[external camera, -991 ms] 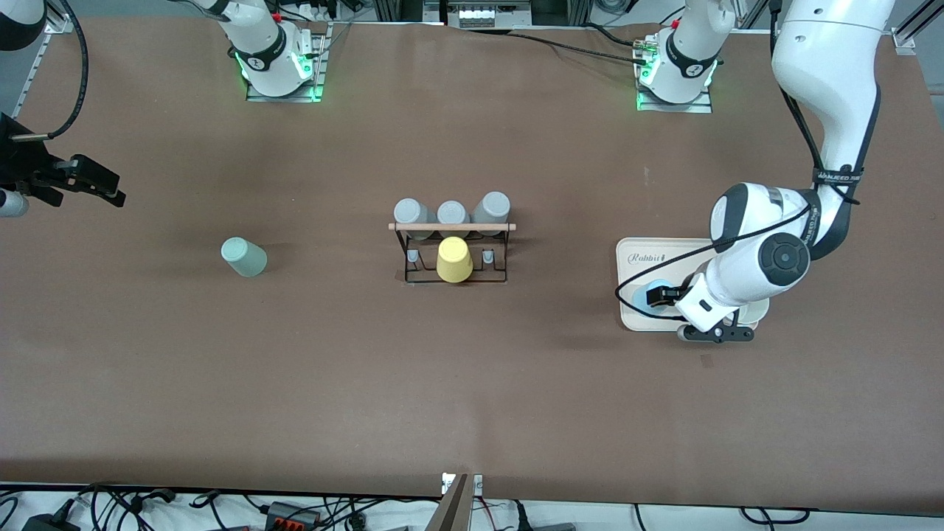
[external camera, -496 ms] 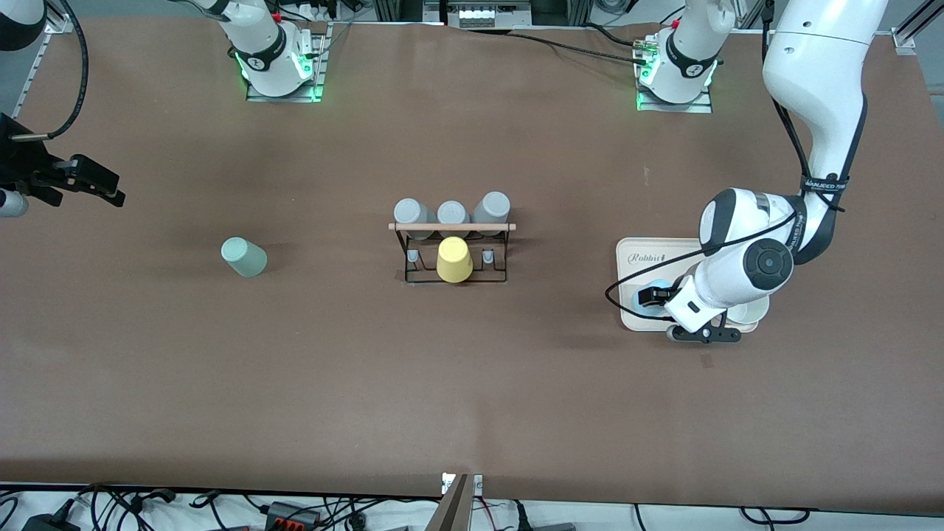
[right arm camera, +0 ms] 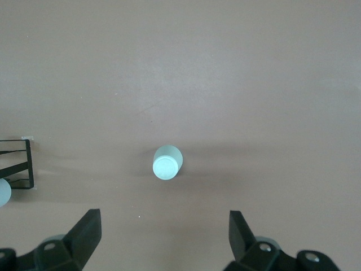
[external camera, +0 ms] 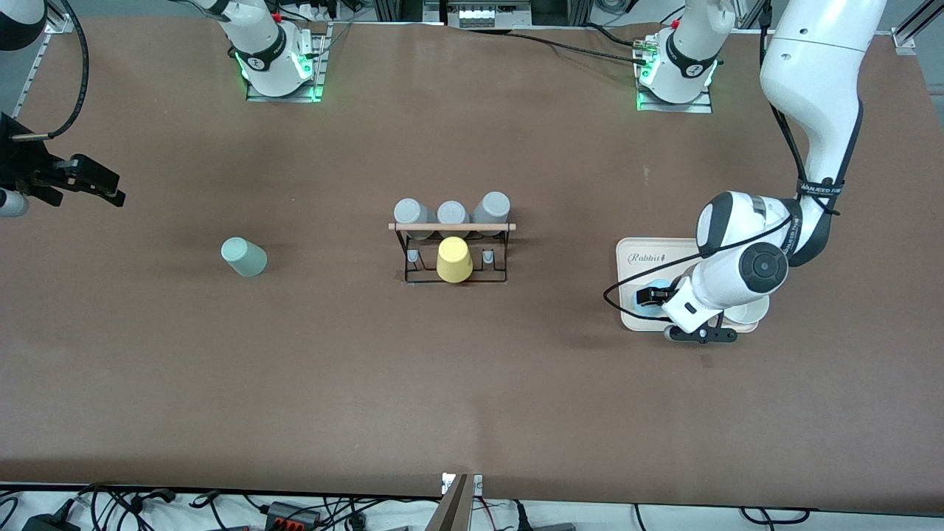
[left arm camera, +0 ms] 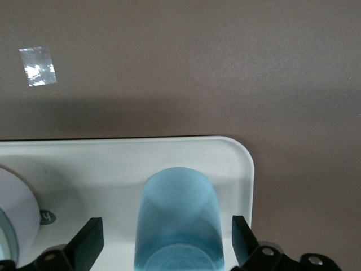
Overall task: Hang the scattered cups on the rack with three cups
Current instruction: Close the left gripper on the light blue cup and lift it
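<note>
Left gripper (left arm camera: 163, 248): fingers spread wide, low over the cream tray (external camera: 627, 276), straddling the light blue cup (left arm camera: 179, 217) without touching it.
Right gripper (right arm camera: 163, 243): spread, empty, waiting high over the right arm's end of the table.

Step in hand, judged: closing on the light blue cup. Best done by centring the cup between the fingers, lowering to mid-wall, squeezing gently, then lifting straight up clear of the tray rim before carrying toward the rack (external camera: 453, 254); risk of the smooth wall slipping or the tray shifting.

Cream tray: toward the left arm's end of the table; holds the light blue cup near one corner, plus a white round item (left arm camera: 17, 209) beside it, only partly seen.
Rack: mid-table; three grey cups (external camera: 451, 214) on the pegs farther from the front camera, yellow cup (external camera: 453, 259) on the middle nearer peg, pegs either side bare.
Mint-green cup (external camera: 243, 257): alone on the table, well apart from the rack, toward the right arm's end.
</note>
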Motion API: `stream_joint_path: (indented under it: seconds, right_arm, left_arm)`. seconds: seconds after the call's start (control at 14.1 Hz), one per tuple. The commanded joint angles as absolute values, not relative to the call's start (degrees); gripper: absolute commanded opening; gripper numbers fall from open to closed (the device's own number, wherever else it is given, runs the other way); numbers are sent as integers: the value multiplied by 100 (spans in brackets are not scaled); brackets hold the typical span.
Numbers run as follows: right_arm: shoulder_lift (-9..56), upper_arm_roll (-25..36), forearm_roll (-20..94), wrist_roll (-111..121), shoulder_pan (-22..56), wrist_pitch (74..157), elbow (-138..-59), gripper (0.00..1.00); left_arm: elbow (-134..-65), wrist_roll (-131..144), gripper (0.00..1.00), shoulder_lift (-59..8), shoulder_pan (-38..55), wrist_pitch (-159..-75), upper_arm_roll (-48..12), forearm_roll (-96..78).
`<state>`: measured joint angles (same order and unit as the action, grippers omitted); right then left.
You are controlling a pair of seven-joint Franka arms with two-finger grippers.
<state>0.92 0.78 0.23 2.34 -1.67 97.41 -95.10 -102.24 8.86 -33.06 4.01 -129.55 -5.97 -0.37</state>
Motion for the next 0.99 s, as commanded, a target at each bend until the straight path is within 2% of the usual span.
stream_joint_path:
  seconds: [0.0, 0.14, 0.21, 0.28, 0.64, 0.92]
  right_arm:
    - [44, 35, -35, 308, -193, 9650, -9457, 100]
    - [44, 35, -35, 308, -193, 9650, -9457, 100]
    - [44, 35, -35, 308, -202, 9642, -9457, 100]
    - [44, 35, -35, 308, -202, 9650, -9457, 100]
    - [44, 35, -35, 308, -202, 9642, -9457, 100]
    - [44, 35, -26, 308, -202, 9642, -9457, 100]
  left_arm:
    - [-10265, 861, 87, -3296, 413, -12999, -589, -123]
    - [-10239, 861, 37, -3296, 430, -12955, -589, -123]
    - [-10213, 870, 17, -3296, 448, -12929, -589, -123]
    - [-10204, 870, 2, -3278, 448, -12929, -589, -123]
    - [-10065, 888, 0, -3042, 465, -12728, -598, -123]
    - [-8758, 1894, 0, -3006, 729, -11227, -930, -289]
